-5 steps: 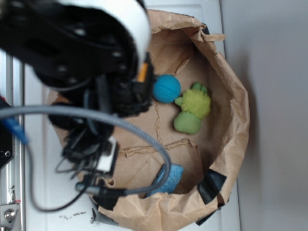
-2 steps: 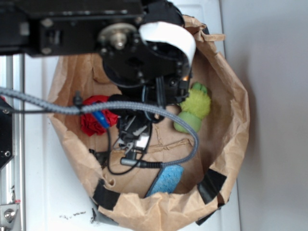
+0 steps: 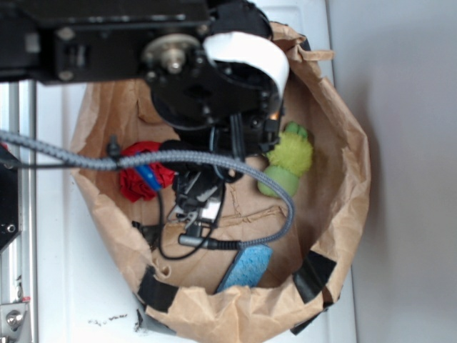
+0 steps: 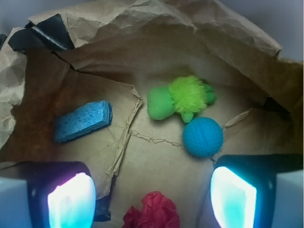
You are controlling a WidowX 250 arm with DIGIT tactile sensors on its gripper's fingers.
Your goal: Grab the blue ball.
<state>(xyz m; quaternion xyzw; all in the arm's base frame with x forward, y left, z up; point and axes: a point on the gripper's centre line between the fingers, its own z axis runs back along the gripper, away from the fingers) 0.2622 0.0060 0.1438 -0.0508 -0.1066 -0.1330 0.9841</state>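
Wrist view: blue ball (image 4: 203, 137) right of frame centre, on the brown paper floor of a crumpled paper bag (image 4: 156, 28), just below and touching or nearly touching the fuzzy green plush toy (image 4: 180, 99). Gripper (image 4: 152, 194) open, its two glowing fingers (image 4: 71, 202) wide apart in the lower corners of the frame, holding nothing; ball just above the inner edge of the lower-right finger, not between the two. Flat blue sponge (image 4: 83, 121) at left of frame, well apart from the ball. Crumpled red cloth (image 4: 152, 211) at bottom centre, between the fingers. Exterior view: ball hidden under the black arm (image 3: 207, 78) filling the upper left; green plush toy (image 3: 287, 166) just right of the arm, sponge (image 3: 246, 268) low in the bag, red cloth (image 3: 143, 171) at left
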